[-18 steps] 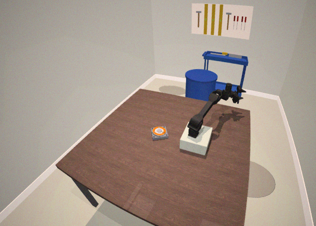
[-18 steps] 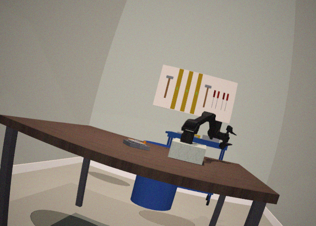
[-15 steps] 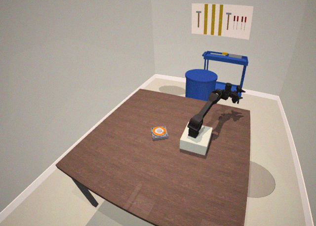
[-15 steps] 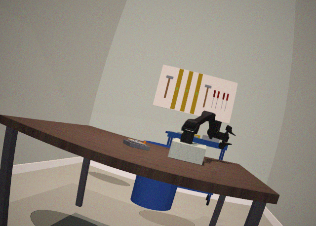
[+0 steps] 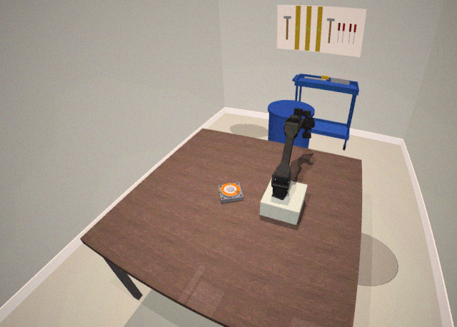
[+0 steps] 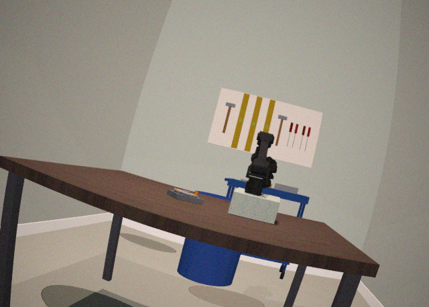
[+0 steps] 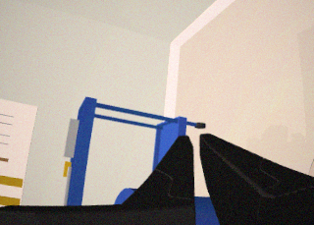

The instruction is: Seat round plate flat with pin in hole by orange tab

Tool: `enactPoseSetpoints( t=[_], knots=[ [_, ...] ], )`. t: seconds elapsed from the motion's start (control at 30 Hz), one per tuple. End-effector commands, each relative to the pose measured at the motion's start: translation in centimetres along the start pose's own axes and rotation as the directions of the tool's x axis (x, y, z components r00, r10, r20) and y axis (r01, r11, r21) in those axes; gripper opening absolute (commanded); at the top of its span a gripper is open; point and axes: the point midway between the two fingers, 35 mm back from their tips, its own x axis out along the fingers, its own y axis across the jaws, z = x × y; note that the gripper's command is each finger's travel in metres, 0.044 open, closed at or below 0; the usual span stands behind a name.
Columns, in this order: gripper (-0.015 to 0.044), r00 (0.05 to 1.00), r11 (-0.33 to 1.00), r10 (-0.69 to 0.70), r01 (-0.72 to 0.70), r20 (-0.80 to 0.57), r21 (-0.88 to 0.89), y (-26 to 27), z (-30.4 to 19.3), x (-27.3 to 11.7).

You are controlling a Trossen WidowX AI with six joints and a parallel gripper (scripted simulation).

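The big brown counter (image 5: pixel 221 223) holds a white block (image 5: pixel 283 205), and the black arm (image 5: pixel 287 150) stands on that block. The arm reaches up and back, toward the blue cart (image 5: pixel 326 91) and the blue barrel (image 5: pixel 285 122), away from the work. The grey base (image 5: pixel 230 193) sits on the counter well apart from the block, to the left of it as seen from above. The round plate (image 5: pixel 230 189) with its orange ring lies on that base; the pin and the hole are too small to see. The pincer (image 7: pixel 196 160) is high in the air, pinched almost shut, with nothing in it. To reach the plate, the arm would likely have to swing around and come down.
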Motion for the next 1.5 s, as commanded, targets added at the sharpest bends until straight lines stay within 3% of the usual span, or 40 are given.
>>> enactPoseSetpoints(
  t=[0.0, 0.17, 0.23, 0.3, 0.5, 0.6, 0.7, 0.77, 0.97, 1.03, 1.23, 1.47],
  knots=[
    [0.0000, 0.990, 0.978, -0.041, 0.012, -0.135, -0.207, -0.6, -4.5, -4.3],
    [0.0000, 0.933, 0.858, -0.110, -0.085, -0.344, -0.506, -1.6, -10.8, -13.1],
    [0.0000, 0.915, 0.824, -0.127, -0.118, -0.384, -0.554, -1.9, -11.9, -15.0],
    [0.0000, 0.860, 0.717, -0.177, -0.221, -0.479, -0.661, -2.9, -14.3, -20.0],
    [0.0000, 0.737, 0.479, -0.286, -0.443, -0.612, -0.758, -5.7, -16.9, -29.4],
    [0.0000, 0.634, 0.280, -0.381, -0.614, -0.673, -0.738, -8.4, -17.3, -36.3],
    [0.0000, 0.545, 0.110, -0.467, -0.745, -0.696, -0.657, -11.0, -16.6, -41.9],
    [0.0000, 0.517, 0.057, -0.495, -0.783, -0.698, -0.620, -12.0, -16.2, -43.6],
    [0.0000, 0.342, -0.253, -0.690, -0.940, -0.638, -0.231, -18.7, -10.9, -54.0],
    [0.0000, 0.323, -0.282, -0.714, -0.945, -0.621, -0.167, -19.6, -9.9, -55.2],
    [0.0000, 0.225, -0.393, -0.876, -0.847, -0.427, 0.359, -26.4, -0.5, -61.4],
    [0.0000, 0.216, -0.384, -0.902, -0.795, -0.373, 0.469, -28.3, 2.7, -62.8]
  ],
)
